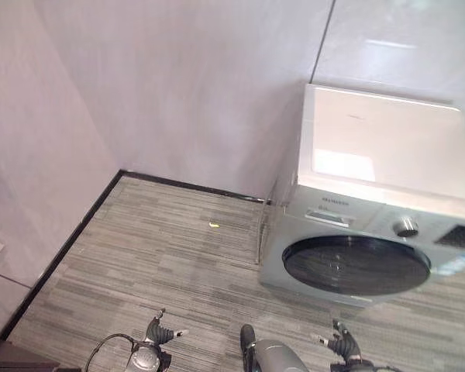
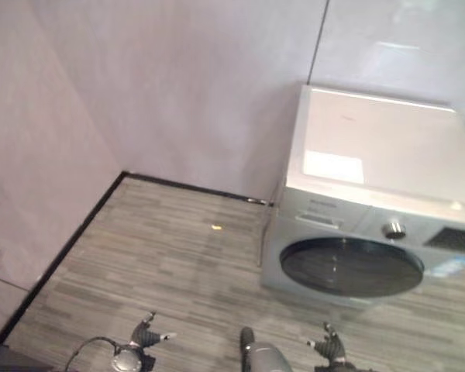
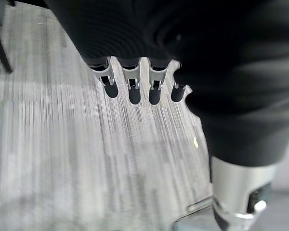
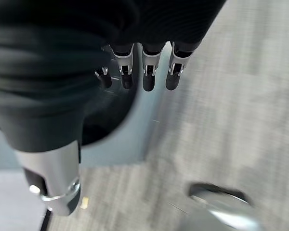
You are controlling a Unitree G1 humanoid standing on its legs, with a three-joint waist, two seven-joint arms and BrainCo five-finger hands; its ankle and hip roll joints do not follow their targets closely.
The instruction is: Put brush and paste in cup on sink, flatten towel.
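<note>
Beside the washing machine [image 1: 380, 201], over striped floor [image 1: 163, 263]
Left hand [image 1: 159, 335] and right hand [image 1: 339, 341] hang low, fingers relaxed, holding nothing.

The left hand [image 1: 159, 335] and the right hand [image 1: 339, 342] hang low over the grey striped floor [image 1: 155, 263], fingers straight and relaxed. 1 silver washing machine [image 1: 372, 194] stands at the floor's right edge against the pale wall, its round dark door shut. 1 small yellow scrap [image 1: 214, 225] lies near the floor's far edge.
</note>
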